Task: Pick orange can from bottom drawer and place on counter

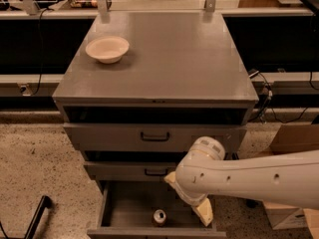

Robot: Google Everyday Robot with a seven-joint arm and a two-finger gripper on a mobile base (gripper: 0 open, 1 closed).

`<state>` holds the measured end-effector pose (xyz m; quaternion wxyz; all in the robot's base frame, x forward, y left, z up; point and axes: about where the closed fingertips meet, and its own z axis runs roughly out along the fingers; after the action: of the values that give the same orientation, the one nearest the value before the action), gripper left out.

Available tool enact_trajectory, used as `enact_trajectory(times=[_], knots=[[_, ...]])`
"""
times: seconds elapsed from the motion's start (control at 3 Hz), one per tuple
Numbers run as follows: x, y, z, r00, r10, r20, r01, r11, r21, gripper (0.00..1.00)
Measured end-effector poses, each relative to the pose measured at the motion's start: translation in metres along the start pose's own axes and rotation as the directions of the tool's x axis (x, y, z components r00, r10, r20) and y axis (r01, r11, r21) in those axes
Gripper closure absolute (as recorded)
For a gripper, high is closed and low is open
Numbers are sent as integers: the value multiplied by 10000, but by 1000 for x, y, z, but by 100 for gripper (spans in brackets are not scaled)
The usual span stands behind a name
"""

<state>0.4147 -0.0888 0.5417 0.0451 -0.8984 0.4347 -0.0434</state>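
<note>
Bent arm (249,176) reaches down; hand (203,212) hangs at bottom drawer (124,207), right of orange can (159,217); grip unclear.

The grey metal tabletop (169,59) carries a cream bowl (107,49), upright at its far left. The tool (203,212) is well below its near edge, toward the right.

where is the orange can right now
In the camera view the orange can stands upright in the open bottom drawer, near the middle of its front edge. The gripper is to its right in the picture, not touching it.
</note>
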Motion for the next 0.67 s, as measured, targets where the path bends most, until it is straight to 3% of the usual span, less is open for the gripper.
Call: enact_trajectory(times=[0.33, 0.67], knots=[[6, -7, 2, 9929, -1104, -438, 1106, 9939, 22, 0], [4, -9, 1, 9885, -1399, -570, 1395, 9902, -105, 0]])
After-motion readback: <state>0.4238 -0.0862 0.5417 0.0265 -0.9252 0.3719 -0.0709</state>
